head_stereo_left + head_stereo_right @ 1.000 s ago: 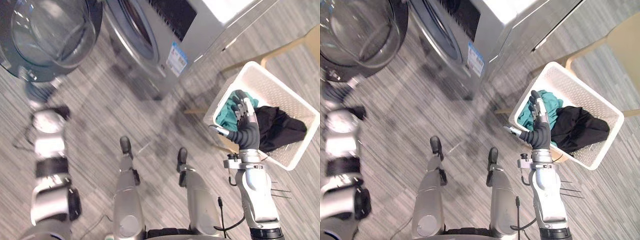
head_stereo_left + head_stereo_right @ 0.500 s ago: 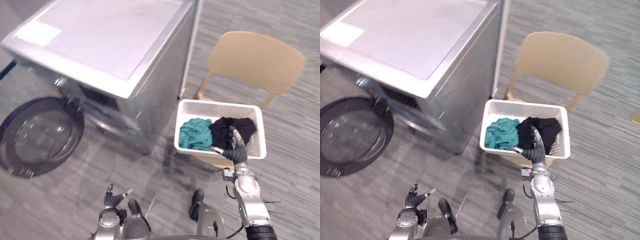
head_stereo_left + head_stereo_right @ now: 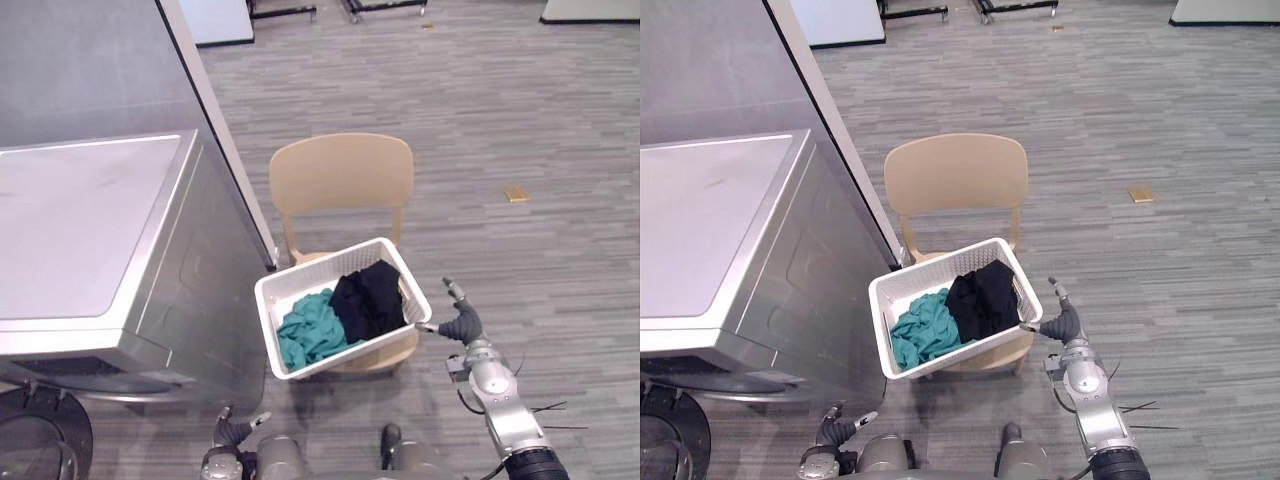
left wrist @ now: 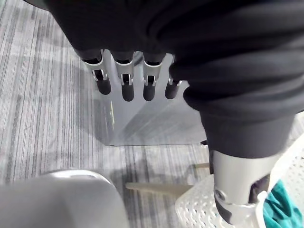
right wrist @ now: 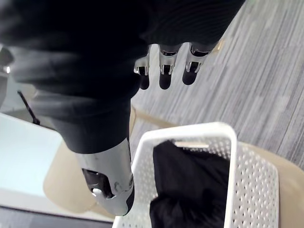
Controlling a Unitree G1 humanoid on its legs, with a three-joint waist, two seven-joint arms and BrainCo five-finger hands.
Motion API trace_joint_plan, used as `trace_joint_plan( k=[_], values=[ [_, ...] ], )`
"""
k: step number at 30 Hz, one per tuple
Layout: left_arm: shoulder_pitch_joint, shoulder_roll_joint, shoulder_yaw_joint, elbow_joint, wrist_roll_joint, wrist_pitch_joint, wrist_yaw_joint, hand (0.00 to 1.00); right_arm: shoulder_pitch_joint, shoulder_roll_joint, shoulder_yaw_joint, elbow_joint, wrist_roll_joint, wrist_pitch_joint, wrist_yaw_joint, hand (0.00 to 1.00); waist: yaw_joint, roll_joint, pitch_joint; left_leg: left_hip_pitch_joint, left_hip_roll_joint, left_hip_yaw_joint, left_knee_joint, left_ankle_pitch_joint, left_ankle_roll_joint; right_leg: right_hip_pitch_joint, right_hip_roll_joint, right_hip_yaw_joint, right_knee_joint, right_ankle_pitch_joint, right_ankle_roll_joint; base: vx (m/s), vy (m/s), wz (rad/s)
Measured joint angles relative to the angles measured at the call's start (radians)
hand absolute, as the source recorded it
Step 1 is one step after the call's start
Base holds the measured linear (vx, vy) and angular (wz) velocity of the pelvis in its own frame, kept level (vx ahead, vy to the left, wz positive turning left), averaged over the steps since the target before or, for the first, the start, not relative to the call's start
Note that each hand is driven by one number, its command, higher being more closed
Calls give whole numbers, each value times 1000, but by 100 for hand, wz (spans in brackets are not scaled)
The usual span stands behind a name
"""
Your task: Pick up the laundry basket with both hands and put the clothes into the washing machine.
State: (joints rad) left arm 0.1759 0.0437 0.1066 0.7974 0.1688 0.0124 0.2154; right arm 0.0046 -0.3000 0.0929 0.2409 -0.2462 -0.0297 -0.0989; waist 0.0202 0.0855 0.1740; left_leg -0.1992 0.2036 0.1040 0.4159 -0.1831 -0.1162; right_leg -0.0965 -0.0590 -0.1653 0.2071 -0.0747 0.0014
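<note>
Left eye view: washing machine (image 3: 85, 235) at left, my left hand (image 3: 232, 432) low near it, fingers relaxed, empty. A white perforated laundry basket (image 3: 320, 272) sits askew on a beige chair (image 3: 340, 175) seat, holding teal cloth (image 3: 310, 332) and black cloth (image 3: 368, 298). It is probably light, stiff plastic with a soft, shifting load, so I'd grip both short rims. My right hand (image 3: 460, 322) is open, just beside its right end.

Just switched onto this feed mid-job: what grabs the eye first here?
The white perforated plastic laundry basket, holding a teal cloth and a black garment, sits on the seat of a tan chair. A silver washing machine stands beside it on the robot's left. The right hand is open close by the basket's right end; the left hand is low, open, away from it.
</note>
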Motion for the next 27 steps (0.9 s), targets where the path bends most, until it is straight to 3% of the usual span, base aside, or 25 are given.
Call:
trace_joint_plan(
  k=[1,4,7,11,13,17,21,24,25,27],
  values=[
    [-2,12,-9,26,0,1,-2,0,-47,-14,49,42,-16,-2,12,0,13,9,9,-1,-15,-4,-34,54,23,-2,0,21,-2,-3,21,81,182,-37],
    [-14,37,-21,43,0,-1,-12,0,-141,-46,130,79,-66,-6,19,0,20,-15,27,-46,-73,-12,-83,74,52,-32,-45,3,-35,20,65,86,135,19],
    [-49,40,-28,59,0,-1,-14,0,-288,-76,187,171,-102,-9,17,0,44,-3,81,-69,-110,-18,-99,96,76,-55,-78,-7,-35,35,81,20,124,29],
    [-70,45,-29,59,0,-9,-3,0,-462,-94,310,273,-169,-19,15,0,79,8,140,-115,-136,-34,-108,112,88,-86,-100,-31,-37,46,85,-19,75,22],
    [-78,48,-29,57,0,-24,6,0,-527,-94,345,330,-196,-23,14,0,82,7,169,-139,-145,-53,-115,120,94,-96,-106,-54,-35,47,85,-30,33,35],
    [-122,55,-28,51,-2,-34,12,0,-661,-101,359,502,-239,-16,6,0,123,11,234,-195,-167,-89,-131,157,98,-147,-122,-83,-20,51,87,-25,24,31],
    [-151,55,-29,50,-20,-39,34,0,-730,-102,360,609,-267,10,-20,0,160,14,243,-261,-177,-117,-141,179,98,-210,-130,-115,4,48,84,-13,7,26],
    [-190,53,-29,30,-49,-41,52,0,-790,-100,395,670,-279,34,-36,0,166,14,254,-304,-187,-145,-176,210,95,-263,-142,-141,33,38,75,-15,-5,31],
    [-211,49,-28,23,-62,-44,54,0,-813,-97,397,686,-286,40,-39,100,175,13,265,-321,-187,-148,-176,213,92,-285,-145,-144,49,30,73,-34,-19,17],
    [-232,38,-27,-2,-80,-47,56,0,-833,-99,399,699,-296,46,-58,100,183,13,267,-347,-190,-160,-191,230,91,-319,-151,-161,73,20,73,-37,-34,20]
  ],
)
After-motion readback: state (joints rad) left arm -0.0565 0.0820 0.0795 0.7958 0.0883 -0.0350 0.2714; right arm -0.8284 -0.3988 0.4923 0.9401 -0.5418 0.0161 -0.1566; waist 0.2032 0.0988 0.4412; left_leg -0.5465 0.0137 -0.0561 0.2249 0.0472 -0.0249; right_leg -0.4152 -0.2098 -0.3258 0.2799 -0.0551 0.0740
